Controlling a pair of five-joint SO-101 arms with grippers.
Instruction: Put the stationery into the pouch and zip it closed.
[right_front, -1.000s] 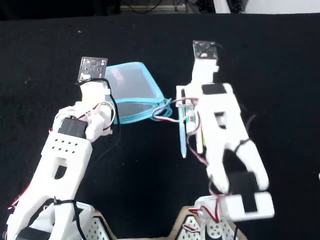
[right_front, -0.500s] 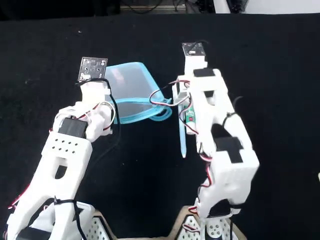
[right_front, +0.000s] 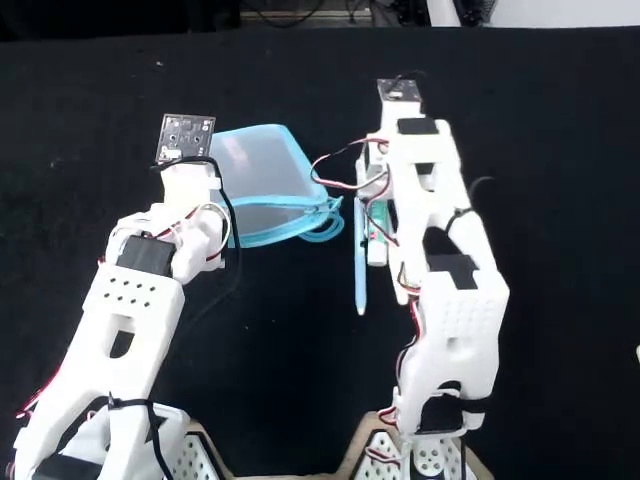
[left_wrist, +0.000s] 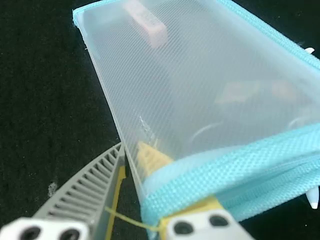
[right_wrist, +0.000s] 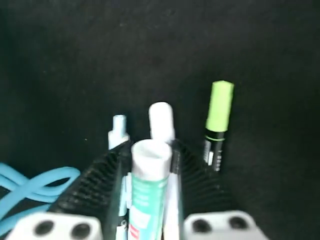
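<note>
A translucent pouch (right_front: 262, 178) with a light-blue zipper (left_wrist: 235, 167) lies at the back centre, and a white eraser (left_wrist: 145, 21) shows inside it. My left gripper (right_front: 226, 238) (left_wrist: 132, 152) is shut on the pouch's near edge beside the zipper. My right gripper (right_front: 375, 215) (right_wrist: 147, 150) is just right of the pouch, shut on a white-and-green tube (right_wrist: 146, 192). Past its fingers on the cloth lie a light-blue pen (right_wrist: 119, 130) (right_front: 361, 280), a white pen (right_wrist: 161, 119) and a green marker (right_wrist: 219, 125).
The table is covered in black cloth (right_front: 540, 150). The pouch's light-blue strap (right_wrist: 32, 184) (right_front: 325, 222) loops between the pouch and the right gripper. Both arm bases (right_front: 430, 455) stand at the near edge.
The right arm has swung left and straightened, so it now stands over the pens with its gripper down among them. The left arm and the pouch have not moved.
</note>
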